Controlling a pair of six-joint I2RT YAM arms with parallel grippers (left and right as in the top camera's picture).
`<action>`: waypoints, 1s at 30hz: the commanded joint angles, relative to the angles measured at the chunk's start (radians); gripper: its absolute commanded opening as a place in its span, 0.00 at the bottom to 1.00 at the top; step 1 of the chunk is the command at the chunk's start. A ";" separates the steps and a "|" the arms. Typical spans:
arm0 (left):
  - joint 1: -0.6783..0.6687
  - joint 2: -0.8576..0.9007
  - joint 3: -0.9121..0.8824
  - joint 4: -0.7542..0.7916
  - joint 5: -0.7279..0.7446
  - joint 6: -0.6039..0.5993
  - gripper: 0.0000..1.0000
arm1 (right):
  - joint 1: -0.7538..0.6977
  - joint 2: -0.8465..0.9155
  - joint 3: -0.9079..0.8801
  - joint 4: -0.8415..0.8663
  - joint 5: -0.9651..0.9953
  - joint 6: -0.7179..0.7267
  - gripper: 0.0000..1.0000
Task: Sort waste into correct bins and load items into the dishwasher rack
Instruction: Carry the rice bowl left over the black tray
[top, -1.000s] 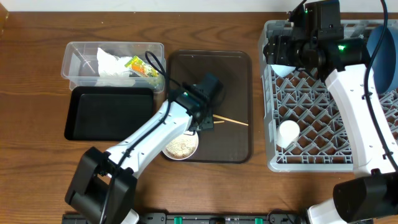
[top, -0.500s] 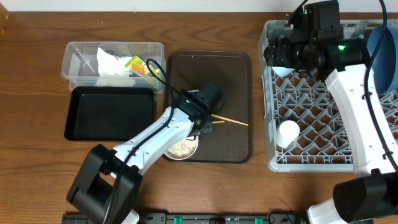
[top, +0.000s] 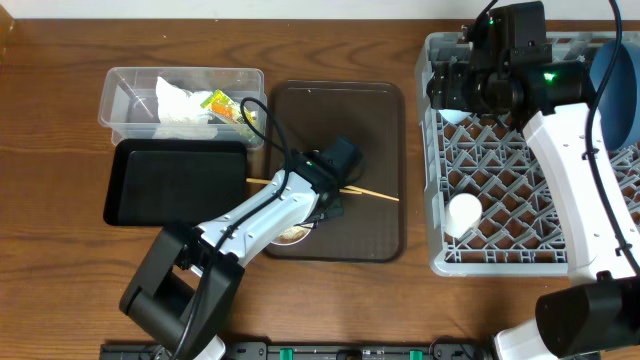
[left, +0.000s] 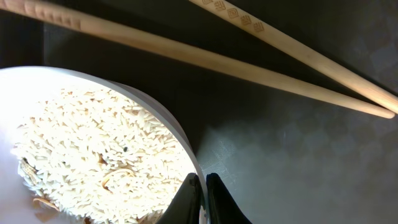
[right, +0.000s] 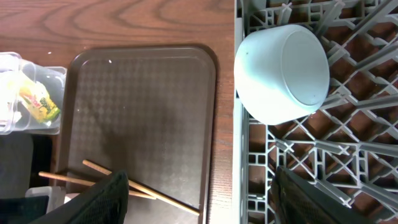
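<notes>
My left gripper (top: 326, 204) (left: 204, 200) is shut on the rim of the white bowl (top: 292, 236) (left: 180, 134), one finger inside and one outside. The bowl holds loose rice (left: 93, 146) and sits on the brown tray's front left, mostly hidden under my arm from overhead. Two wooden chopsticks (top: 372, 194) (left: 186, 53) lie crossed just behind it. My right gripper (top: 470, 85) (right: 208, 199) hangs open over the left edge of the grey dishwasher rack (top: 500, 160) (right: 323, 162), above a light blue bowl (right: 283, 71) lying on its side. A small white cup (top: 463, 212) stands in the rack.
The clear tub (top: 125, 95) at the back left holds crumpled tissue (top: 180, 105) and the snack wrapper (top: 228, 105) (right: 38, 99). The black tray (top: 175, 180) lies in front of it. The brown serving tray (top: 370, 120) is in the middle. A dark blue dish (top: 615, 80) leans at the rack's far right.
My left jaws have closed on the bowl's rim, and the arm has swung forward over the bowl, uncovering a chopstick end at the tray's left edge. The right arm has stayed still.
</notes>
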 joint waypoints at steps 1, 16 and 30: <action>0.002 0.008 -0.007 -0.011 -0.023 -0.013 0.06 | -0.003 -0.006 0.012 -0.002 0.016 -0.013 0.72; 0.028 -0.202 0.025 -0.075 0.156 0.099 0.06 | -0.003 -0.006 0.012 -0.006 0.015 -0.013 0.72; 0.468 -0.412 0.024 -0.146 0.517 0.344 0.06 | -0.003 -0.006 0.012 -0.014 0.015 -0.013 0.72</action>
